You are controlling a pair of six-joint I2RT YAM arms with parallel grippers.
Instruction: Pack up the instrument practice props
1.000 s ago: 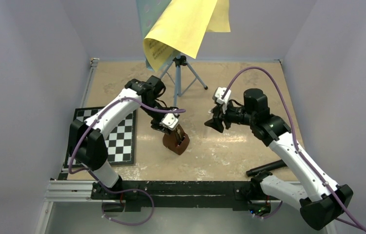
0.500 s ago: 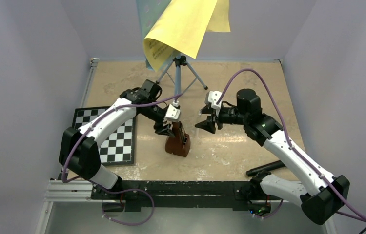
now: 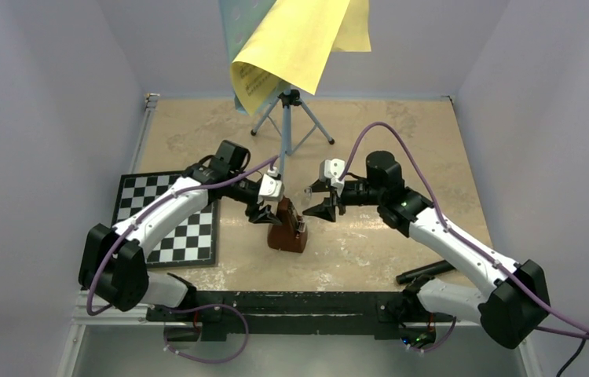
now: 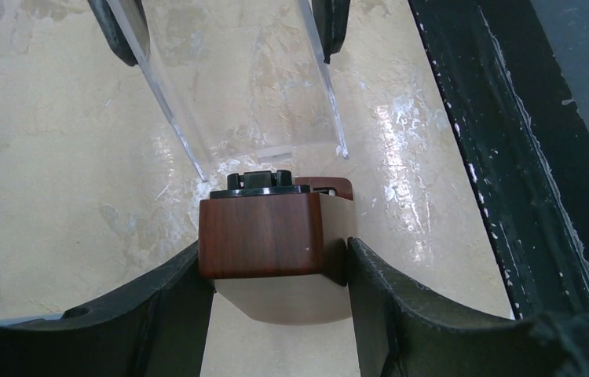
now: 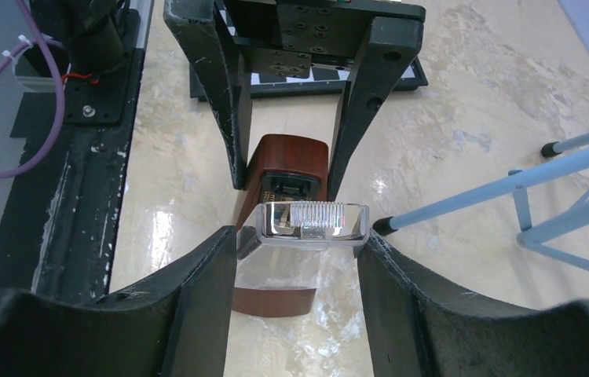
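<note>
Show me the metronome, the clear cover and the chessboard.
metronome [image 4: 260,243]: left wrist view, brown wood side.
clear cover [image 5: 315,222]: right wrist view, ribbed top end.
chessboard [image 3: 193,236]: top external view, bare squares near its right edge.

Lab test cell — plain walls [image 3: 40,118], alu rail [image 3: 111,308].

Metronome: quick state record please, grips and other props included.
metronome: standing on table, centre front
left gripper: clamped on metronome's sides
right gripper: holding clear cover by metronome's top
stand: upright at back
sheets: draped over stand
chessboard: flat, left of metronome
</note>
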